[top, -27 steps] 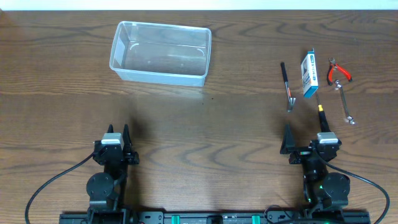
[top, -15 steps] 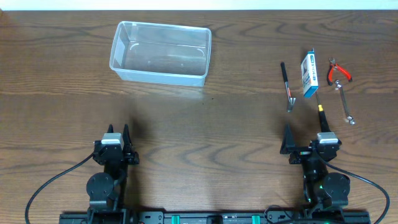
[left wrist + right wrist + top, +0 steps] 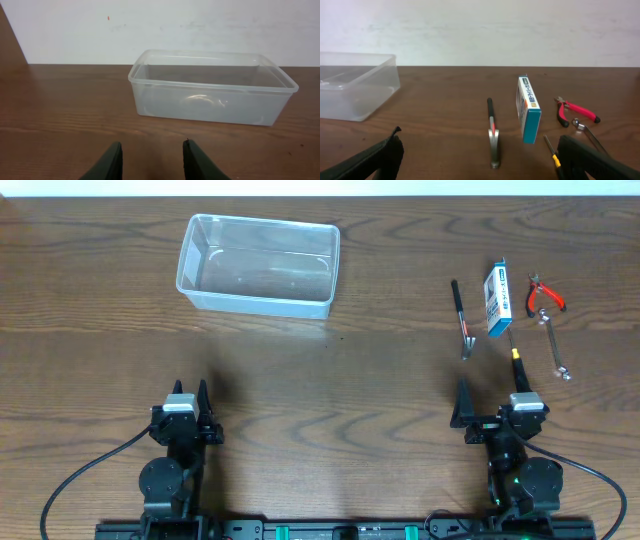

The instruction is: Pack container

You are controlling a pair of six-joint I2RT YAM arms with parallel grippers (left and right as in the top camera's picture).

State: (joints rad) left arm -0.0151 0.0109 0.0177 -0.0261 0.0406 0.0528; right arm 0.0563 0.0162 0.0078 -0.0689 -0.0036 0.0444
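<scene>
At the far left of the tabletop stands the clear container, empty. Left gripper jaws partly apart, right gripper jaws wide, both holding nothing; the right should approach the screwdriver squarely, across its shaft.

Overhead cam: fixed high, looks straight down on the counter, wide and far, both arm bases along the bottom edge, pale wall strip at top. Left wrist cam: low, just above counter level, faces forward to the far wall, left pincer tips at bottom edge, container fairly near, centre-right. Right wrist cam: same low forward look, right pincer tips in bottom corners, blue-and-white box and red pliers ahead. All three views share the container, at the left edge in right wrist view. Box and pliers shared by overhead and right wrist only
</scene>
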